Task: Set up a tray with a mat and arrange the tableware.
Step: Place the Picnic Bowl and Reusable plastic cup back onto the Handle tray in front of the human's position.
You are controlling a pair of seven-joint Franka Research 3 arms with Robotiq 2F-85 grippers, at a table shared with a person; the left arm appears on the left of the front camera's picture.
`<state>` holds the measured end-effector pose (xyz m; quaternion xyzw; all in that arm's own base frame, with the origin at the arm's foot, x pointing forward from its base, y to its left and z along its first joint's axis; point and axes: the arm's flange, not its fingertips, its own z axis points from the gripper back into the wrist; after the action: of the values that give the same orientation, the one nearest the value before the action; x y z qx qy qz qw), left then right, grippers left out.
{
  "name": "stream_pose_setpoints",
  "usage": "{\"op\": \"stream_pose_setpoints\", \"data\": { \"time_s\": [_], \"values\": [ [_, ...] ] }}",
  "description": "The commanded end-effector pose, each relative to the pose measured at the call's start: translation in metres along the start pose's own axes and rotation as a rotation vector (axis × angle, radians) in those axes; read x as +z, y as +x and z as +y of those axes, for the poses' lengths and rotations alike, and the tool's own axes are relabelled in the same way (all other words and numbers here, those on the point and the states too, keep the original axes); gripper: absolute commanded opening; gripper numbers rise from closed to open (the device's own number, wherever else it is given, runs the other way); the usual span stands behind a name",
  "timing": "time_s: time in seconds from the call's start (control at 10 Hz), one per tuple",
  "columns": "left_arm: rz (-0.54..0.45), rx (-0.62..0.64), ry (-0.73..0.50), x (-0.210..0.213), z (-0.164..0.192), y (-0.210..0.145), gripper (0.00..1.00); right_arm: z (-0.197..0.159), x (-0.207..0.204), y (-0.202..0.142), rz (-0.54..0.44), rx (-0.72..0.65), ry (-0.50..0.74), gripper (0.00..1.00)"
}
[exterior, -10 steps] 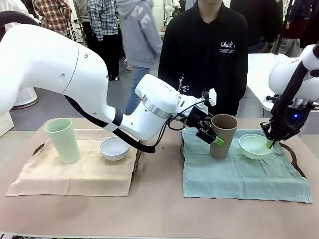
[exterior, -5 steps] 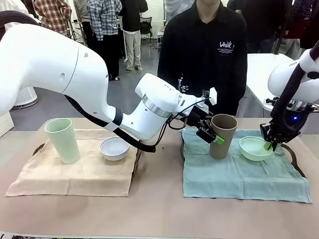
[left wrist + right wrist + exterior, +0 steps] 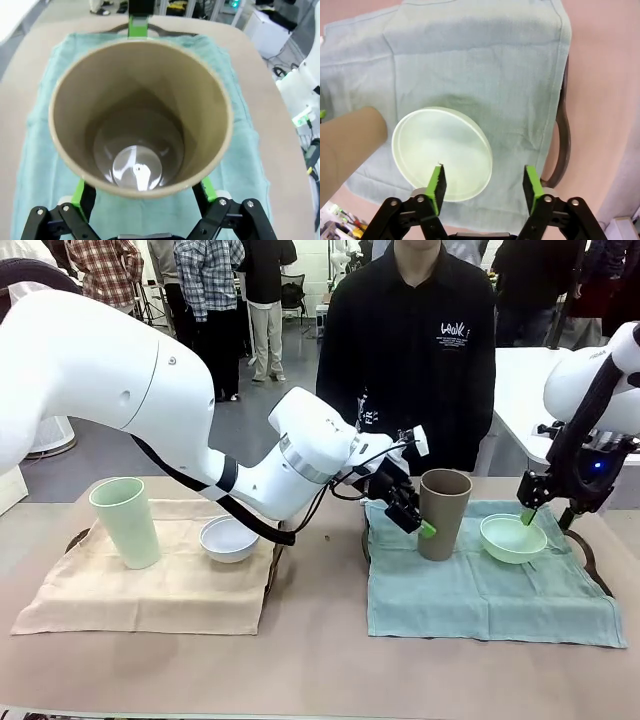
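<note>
Right of centre, the tall taupe-brown cup (image 3: 443,513) and small mint-green bowl (image 3: 513,537) stand on the teal cloth mat (image 3: 490,595). The left gripper (image 3: 419,514) is spread, released around the cup, and the right gripper (image 3: 485,184) hangs unclenched above the bowl. At frame left, pale green cup (image 3: 126,521) and white bowl (image 3: 229,538) sit on the beige mat (image 3: 150,595); little seems left.

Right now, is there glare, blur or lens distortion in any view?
Left wrist view: glare on the bottom of the brown cup, whose rim bulges from the wide lens. Right wrist view: mint bowl sharp, table edges soft. Front view: fairly even light.
</note>
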<state>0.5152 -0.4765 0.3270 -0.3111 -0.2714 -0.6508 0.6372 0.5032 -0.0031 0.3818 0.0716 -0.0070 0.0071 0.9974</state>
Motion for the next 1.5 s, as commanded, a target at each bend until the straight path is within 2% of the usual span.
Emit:
{"op": "stream_pose_setpoints", "data": {
  "time_s": [0.0, 0.2, 0.4, 0.7, 0.8, 0.9, 1.1, 1.2, 1.4],
  "values": [
    [0.072, 0.074, -0.036, 0.009, -0.001, 0.005, 1.00, 0.000, 0.009, -0.017, -0.014, 0.016, 0.030, 1.00],
    [0.137, 0.157, -0.018, 0.027, -0.006, 0.001, 1.00, -0.003, 0.023, -0.031, -0.012, 0.000, 0.027, 1.00],
    [0.255, 0.274, 0.062, 0.067, -0.023, 0.010, 1.00, -0.004, 0.044, -0.052, -0.022, -0.007, 0.023, 1.00],
    [0.500, 0.579, 0.257, 0.142, -0.064, 0.032, 1.00, -0.001, 0.082, -0.083, -0.047, -0.012, -0.001, 1.00],
    [0.564, 0.681, 0.359, 0.160, -0.078, 0.037, 1.00, 0.002, 0.095, -0.096, -0.055, 0.005, -0.010, 1.00],
    [0.586, 0.757, 0.458, 0.179, -0.091, 0.044, 1.00, 0.005, 0.111, -0.111, -0.072, 0.004, -0.025, 1.00],
    [0.565, 0.821, 0.558, 0.219, -0.124, 0.057, 1.00, 0.010, 0.140, -0.141, -0.108, -0.002, -0.053, 1.00],
    [0.553, 0.723, 0.498, 0.203, -0.092, 0.037, 1.00, 0.005, 0.121, -0.107, -0.078, 0.019, -0.010, 1.00],
    [0.553, 0.723, 0.498, 0.203, -0.092, 0.037, 1.00, 0.005, 0.121, -0.107, -0.078, 0.019, -0.010, 1.00]
  ]
}}
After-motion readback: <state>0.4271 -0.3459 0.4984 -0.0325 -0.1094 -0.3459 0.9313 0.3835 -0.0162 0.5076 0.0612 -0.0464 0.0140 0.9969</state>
